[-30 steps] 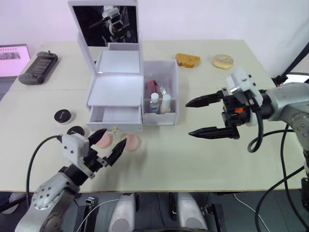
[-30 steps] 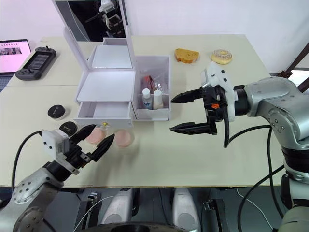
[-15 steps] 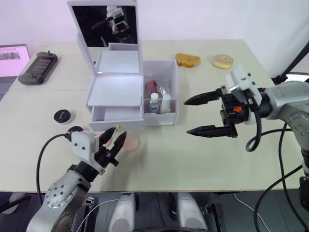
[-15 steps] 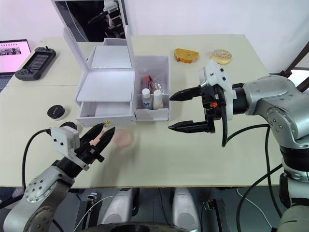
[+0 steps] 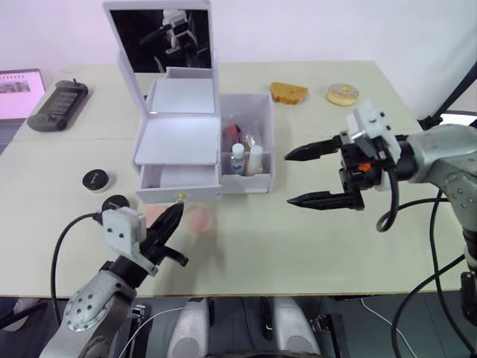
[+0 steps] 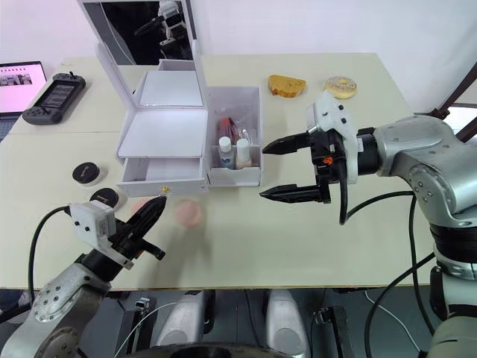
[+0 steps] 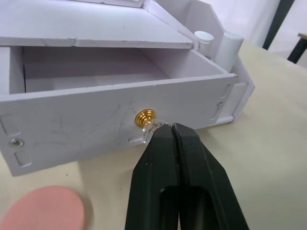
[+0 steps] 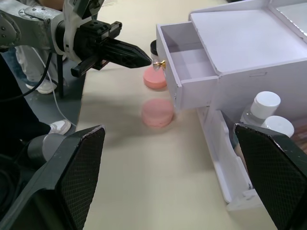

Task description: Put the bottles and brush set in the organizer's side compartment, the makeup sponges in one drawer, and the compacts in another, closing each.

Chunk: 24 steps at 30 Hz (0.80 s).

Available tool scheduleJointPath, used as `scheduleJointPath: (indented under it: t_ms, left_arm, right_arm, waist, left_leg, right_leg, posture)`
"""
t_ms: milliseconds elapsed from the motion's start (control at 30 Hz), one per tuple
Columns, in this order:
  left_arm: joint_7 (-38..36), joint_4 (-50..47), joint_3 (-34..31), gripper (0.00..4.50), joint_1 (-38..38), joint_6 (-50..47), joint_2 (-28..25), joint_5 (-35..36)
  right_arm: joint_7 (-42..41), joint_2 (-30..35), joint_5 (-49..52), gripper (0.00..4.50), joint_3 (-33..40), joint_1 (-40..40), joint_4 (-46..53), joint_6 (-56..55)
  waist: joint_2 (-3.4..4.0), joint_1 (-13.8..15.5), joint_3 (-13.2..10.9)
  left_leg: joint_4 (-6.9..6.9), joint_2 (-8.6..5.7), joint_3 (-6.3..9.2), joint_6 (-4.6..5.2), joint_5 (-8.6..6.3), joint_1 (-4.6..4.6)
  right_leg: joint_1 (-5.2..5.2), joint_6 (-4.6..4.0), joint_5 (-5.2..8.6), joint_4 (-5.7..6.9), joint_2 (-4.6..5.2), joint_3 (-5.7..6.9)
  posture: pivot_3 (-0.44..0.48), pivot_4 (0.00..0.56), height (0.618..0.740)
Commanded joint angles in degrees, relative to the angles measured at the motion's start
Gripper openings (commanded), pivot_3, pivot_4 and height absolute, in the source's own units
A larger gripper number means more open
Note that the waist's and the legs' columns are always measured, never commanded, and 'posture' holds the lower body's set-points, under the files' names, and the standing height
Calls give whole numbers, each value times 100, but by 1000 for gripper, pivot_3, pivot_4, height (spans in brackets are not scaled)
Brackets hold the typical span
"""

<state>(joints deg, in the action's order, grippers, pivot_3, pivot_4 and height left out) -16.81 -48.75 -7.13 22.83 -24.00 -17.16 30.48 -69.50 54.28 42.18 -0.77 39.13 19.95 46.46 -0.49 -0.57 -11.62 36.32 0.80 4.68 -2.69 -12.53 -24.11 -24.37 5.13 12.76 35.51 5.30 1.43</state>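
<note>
Your main risk sits at the drawer (image 7: pixel 110 122): it stands pulled out and empty, while both pink makeup sponges (image 5: pixel 198 219) lie on the table just in front of it, so any forward nudge now would shut it with nothing inside, and a careless sweep could push a sponge under its front or off toward the table edge. Your left gripper (image 7: pixel 168 128) has its fingers pressed together, tips right at the small gold knob (image 7: pixel 145 117), holding nothing; I judge you must part them before you can lift a sponge. The two black compacts (image 5: pixel 98 180) wait to the left of the organizer (image 5: pixel 184 134), well apart from the sponges. The bottles (image 5: pixel 247 158) already stand in the side compartment. Your right gripper (image 5: pixel 302 177) hangs wide open and empty beside that compartment, touching nothing.
</note>
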Motion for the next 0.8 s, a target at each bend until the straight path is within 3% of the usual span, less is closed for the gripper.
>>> scheduleJointPath:
  t_ms: [33, 200, 500, 800]
  left_arm:
    - [139, -568, 13, 1870, 428, 347, 115, -202]
    - [433, -645, 244, 4276, 898, 514, 272, -798]
    - [997, -361, 914, 4276, 344, 370, 613, -1497]
    - [1443, -277, 1132, 4276, -257, -15, 814, -1920]
  right_arm:
    - [-76, -23, -14, 4500, 52, 188, -23, -115]
    - [-204, -95, -67, 4500, -112, 342, -142, -161]
    - [-512, -106, -215, 4500, -328, 747, -419, -161]
    - [-577, -57, -261, 4500, -290, 850, -410, -49]
  waist:
    - [-1, -4, 0]
    - [0, -3, 0]
    - [0, 2, 0]
    - [0, 3, 0]
  left_leg:
    - [0, 0, 0, 0, 0, 0]
    - [-2, 1, -4, 0, 0, 0]
    - [1, 1, -9, 0, 0, 0]
    - [3, 2, -7, 0, 0, 1]
  right_leg:
    - [0, 0, 0, 0, 0, 0]
    - [-1, 0, 1, -3, 0, -4]
    - [-1, -3, -2, -5, -2, -9]
    - [-1, -3, -2, 1, -4, -9]
  posture:
    - [0, 150, 740]
    - [0, 150, 740]
    - [0, 150, 740]
    - [0, 150, 740]
